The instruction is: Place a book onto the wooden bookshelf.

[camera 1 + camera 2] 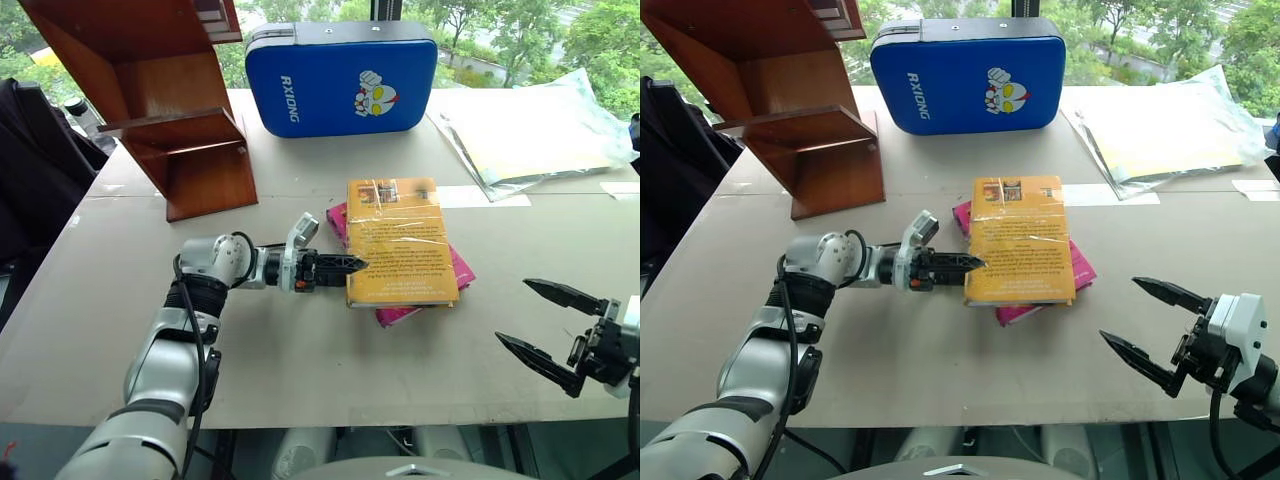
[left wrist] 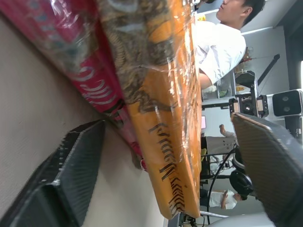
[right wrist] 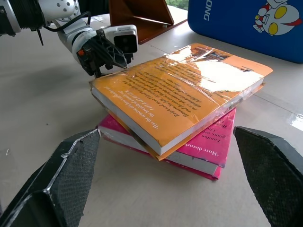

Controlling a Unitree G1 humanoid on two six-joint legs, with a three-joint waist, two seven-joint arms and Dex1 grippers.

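l arm (image 1: 215, 265) level, jaws straddling book (image 1: 400, 240) edge, prob.

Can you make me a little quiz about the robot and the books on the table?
1. True or false: the yellow-orange book lies on top of the pink book.
2. Which claw is at the yellow-orange book's edge: A left claw, B right claw?
3. Fill in: the blue case stands beside the wooden ____.

Key: 1 true. 2 A. 3 bookshelf.
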